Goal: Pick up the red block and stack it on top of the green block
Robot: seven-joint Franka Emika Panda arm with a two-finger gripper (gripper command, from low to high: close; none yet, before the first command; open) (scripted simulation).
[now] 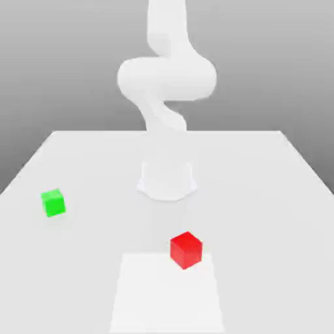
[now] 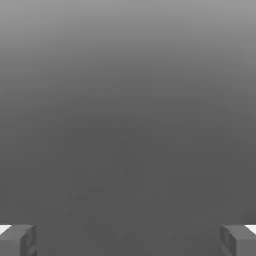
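Red block (image 1: 186, 250) sits at the near edge of the exterior view's blocks, over the pale patch's (image 1: 167, 297) far edge, apart from the gripper (image 2: 128, 241), whose fingers stand spread, empty.

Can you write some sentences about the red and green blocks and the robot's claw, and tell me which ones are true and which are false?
1. The red block is already on top of the green block. False: the two blocks stand apart on the table.
2. The claw is open. True.
3. The claw is holding the red block. False: nothing is between its fingers, and the red block is on the table.
4. In the exterior view, the green block is farther left than the red block. True.
5. The green block sits on the pale square patch. False: it is away from the patch, out to the exterior view's left.
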